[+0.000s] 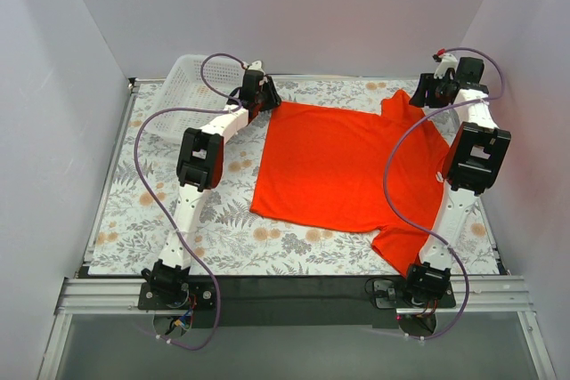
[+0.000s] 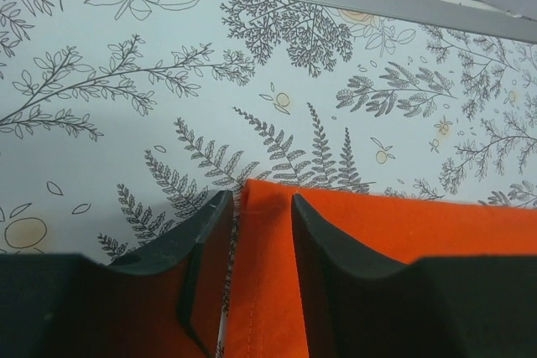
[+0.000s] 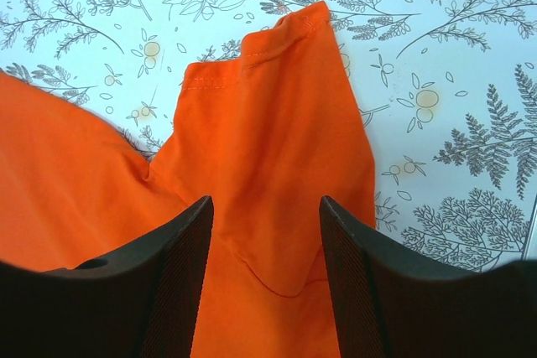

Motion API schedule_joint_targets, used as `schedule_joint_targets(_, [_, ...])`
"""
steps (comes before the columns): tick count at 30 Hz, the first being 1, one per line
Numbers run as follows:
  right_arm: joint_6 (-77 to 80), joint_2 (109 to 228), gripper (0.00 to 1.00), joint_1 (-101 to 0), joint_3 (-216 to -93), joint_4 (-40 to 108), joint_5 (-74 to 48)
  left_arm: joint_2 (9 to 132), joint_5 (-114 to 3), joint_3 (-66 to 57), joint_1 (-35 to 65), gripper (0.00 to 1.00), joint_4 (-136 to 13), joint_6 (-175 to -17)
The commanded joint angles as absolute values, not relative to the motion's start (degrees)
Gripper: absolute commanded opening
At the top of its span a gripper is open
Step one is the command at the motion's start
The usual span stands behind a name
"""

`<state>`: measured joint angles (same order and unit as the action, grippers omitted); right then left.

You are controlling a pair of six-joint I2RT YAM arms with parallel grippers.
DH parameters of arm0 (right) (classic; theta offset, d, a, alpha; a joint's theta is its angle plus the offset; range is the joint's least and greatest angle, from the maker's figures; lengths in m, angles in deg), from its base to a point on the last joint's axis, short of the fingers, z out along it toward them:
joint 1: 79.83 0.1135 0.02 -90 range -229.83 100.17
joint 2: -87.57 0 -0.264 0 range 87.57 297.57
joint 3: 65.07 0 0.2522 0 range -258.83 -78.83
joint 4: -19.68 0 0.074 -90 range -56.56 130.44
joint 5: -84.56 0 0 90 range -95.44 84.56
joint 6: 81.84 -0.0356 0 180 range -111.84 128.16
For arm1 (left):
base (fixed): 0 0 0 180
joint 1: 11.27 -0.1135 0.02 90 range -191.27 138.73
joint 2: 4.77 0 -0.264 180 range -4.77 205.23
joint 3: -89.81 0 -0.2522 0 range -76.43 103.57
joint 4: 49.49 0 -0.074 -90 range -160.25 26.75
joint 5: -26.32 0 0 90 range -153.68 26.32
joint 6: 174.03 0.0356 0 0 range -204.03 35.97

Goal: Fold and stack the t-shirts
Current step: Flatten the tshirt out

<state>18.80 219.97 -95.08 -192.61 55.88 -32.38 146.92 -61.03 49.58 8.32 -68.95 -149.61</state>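
Plain pale walls (image 1: 294, 6) enclose a fern-patterned tabletop (image 1: 223, 238).

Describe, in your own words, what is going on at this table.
An orange-red t-shirt lies spread flat on the floral table. The left gripper straddles its far left corner, jaws apart; the right gripper hangs open over a sleeve at the far right. Nothing is folded yet.

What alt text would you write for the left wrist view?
The left claw, its black jaws apart, straddles the corner of an orange-red t-shirt lying flat on a fern-printed table cover.
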Motion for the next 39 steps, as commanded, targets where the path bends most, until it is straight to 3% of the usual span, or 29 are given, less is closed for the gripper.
schedule_joint_targets(1, [18.01,220.81,0.51,-95.04,-195.02,54.10,-30.67,146.05,-58.68,48.81,8.24,0.33,-70.11,-148.46])
schedule_joint_targets(6, [16.87,223.09,0.51,-95.04,-198.36,54.10,-29.79,146.31,-57.79,48.46,8.94,0.24,-70.11,-147.84])
schedule_joint_targets(11, [14.67,225.99,0.52,-94.86,-202.13,54.27,-31.19,145.70,-59.81,48.20,8.86,0.00,-70.28,-148.11])
schedule_joint_targets(15, [11.77,229.76,0.52,-94.25,-206.78,54.19,-31.89,143.07,-62.09,46.01,8.94,0.00,-69.67,-147.75])
schedule_joint_targets(27, [7.11,233.03,0.52,-92.23,-209.87,48.74,-25.92,126.98,-66.58,22.10,7.89,0.00,-63.61,-145.30])
schedule_joint_targets(39, [7.11,237.42,0.47,-89.41,-214.09,46.45,-16.34,123.81,-64.74,18.49,7.45,0.00,-63.69,-144.86])
